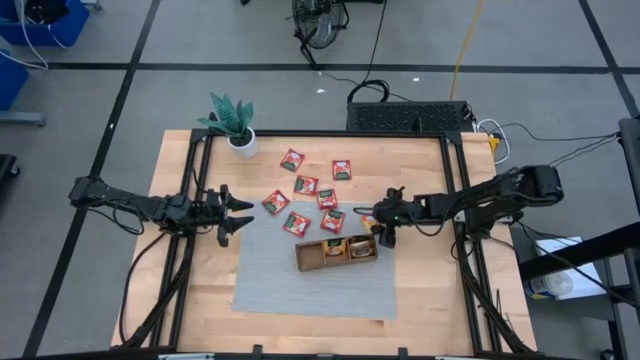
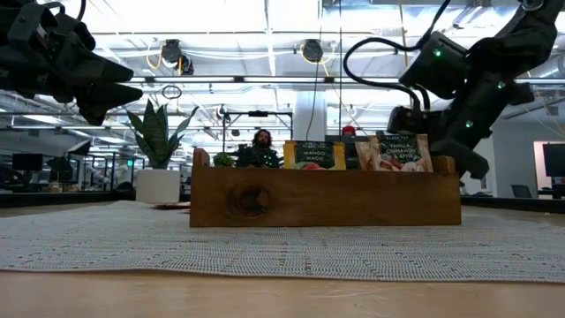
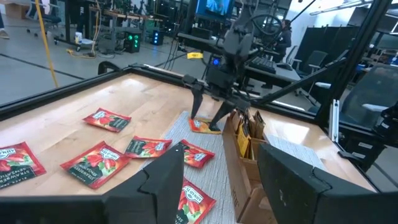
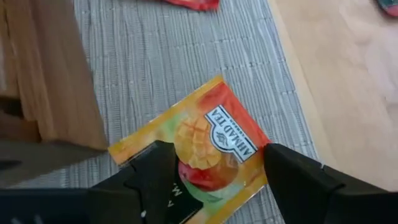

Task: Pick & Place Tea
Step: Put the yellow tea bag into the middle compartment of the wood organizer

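There's a little potted plant (image 1: 231,122) in a white pot sitting upper left of center in the overhead shot. A grey woven mat (image 1: 300,285) fills the lower middle, with a brown wooden tray (image 1: 310,259) on it just right of center.

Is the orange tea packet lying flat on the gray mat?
Yes, the orange sachet lies flat on the mat beside the tray, with the open right gripper over it.
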